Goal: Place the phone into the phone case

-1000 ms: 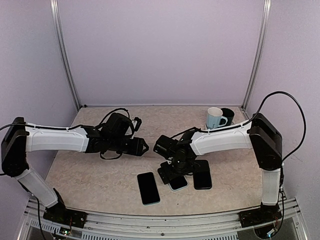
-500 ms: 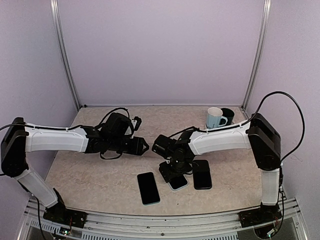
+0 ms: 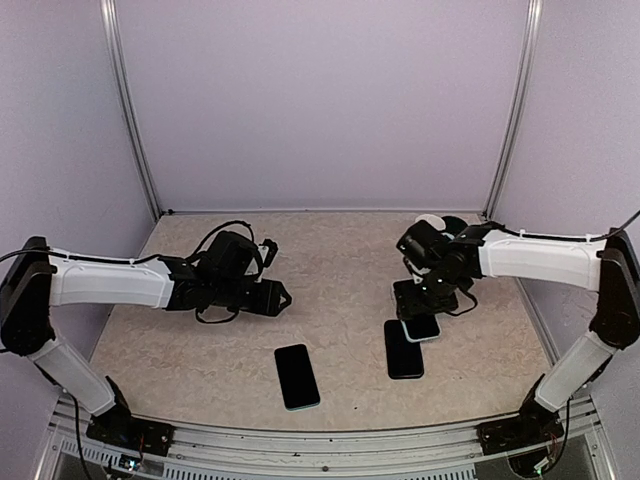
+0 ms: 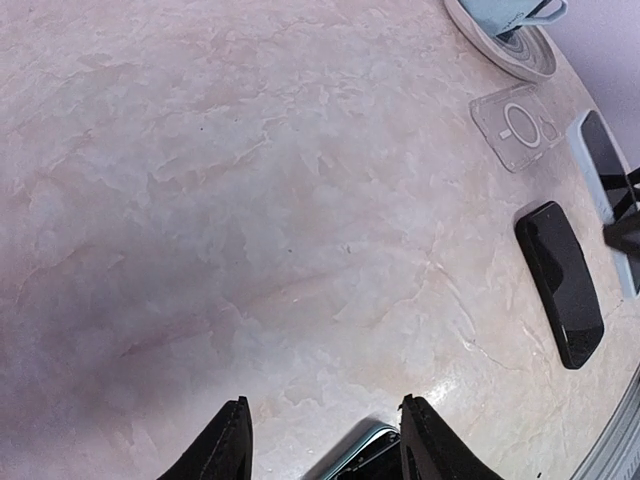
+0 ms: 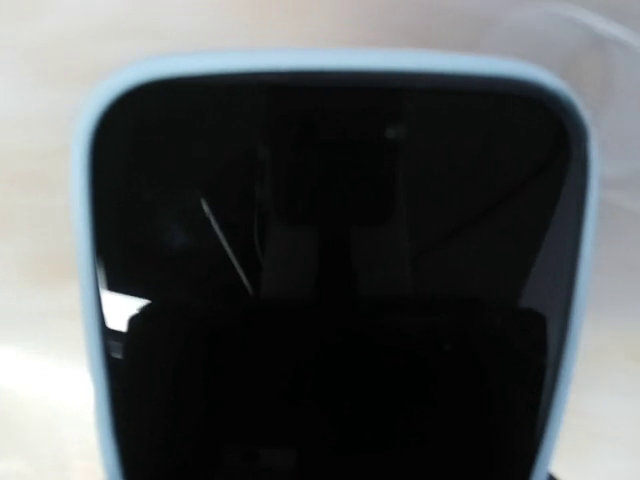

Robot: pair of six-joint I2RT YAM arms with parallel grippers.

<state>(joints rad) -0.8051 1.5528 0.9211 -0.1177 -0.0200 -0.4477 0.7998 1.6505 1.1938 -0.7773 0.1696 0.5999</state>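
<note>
The right jaws [image 3: 417,308] gripped the black-screened, pale-blue-rimmed phone [image 5: 330,270] by its sides near mid-length; it could slip or tilt. Just beyond them lay the clear plastic case [image 4: 520,125], loose, liable to skid when pressed. The left jaws [image 4: 325,428] hung half-open, empty, well away.

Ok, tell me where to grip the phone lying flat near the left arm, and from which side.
Grip the phone across its two long edges near mid-length, coming straight down from above. It lies flat, screen up, on the table, so only the thin sides offer purchase, and the narrow width probably suits the open left gripper best.
</note>
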